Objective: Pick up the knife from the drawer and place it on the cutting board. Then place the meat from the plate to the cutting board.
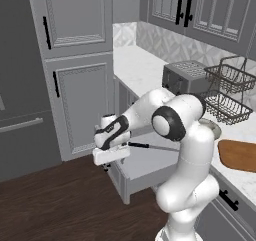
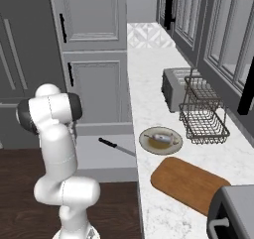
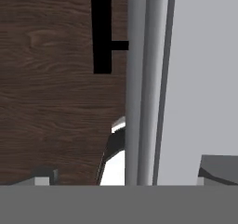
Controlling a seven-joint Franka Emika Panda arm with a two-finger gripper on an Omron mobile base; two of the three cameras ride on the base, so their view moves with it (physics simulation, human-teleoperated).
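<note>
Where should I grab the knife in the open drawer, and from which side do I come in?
Take the knife by its black handle, the thicker end lying nearer the drawer front. It lies flat on the drawer floor, so come straight down from above, fingers set across the handle, not along it. The open gripper hangs over the drawer's front edge and likely needs shifting inward first.

We see a kitchen w/ dark wood plank floor [image 1: 60,205] and grey framed cabinets [image 1: 80,100] w/ black bar handles. White marble-look countertop [image 2: 149,79] runs along the wall; patterned pale tile backsplash [image 1: 165,42] behind it. Upper cabinets [image 2: 223,39] have glass-paned doors. On the counter: grey toaster [image 2: 173,87] and, just beside it, a two-tier wire basket rack [image 2: 203,116]. Light is even, no hard shadows.
</note>
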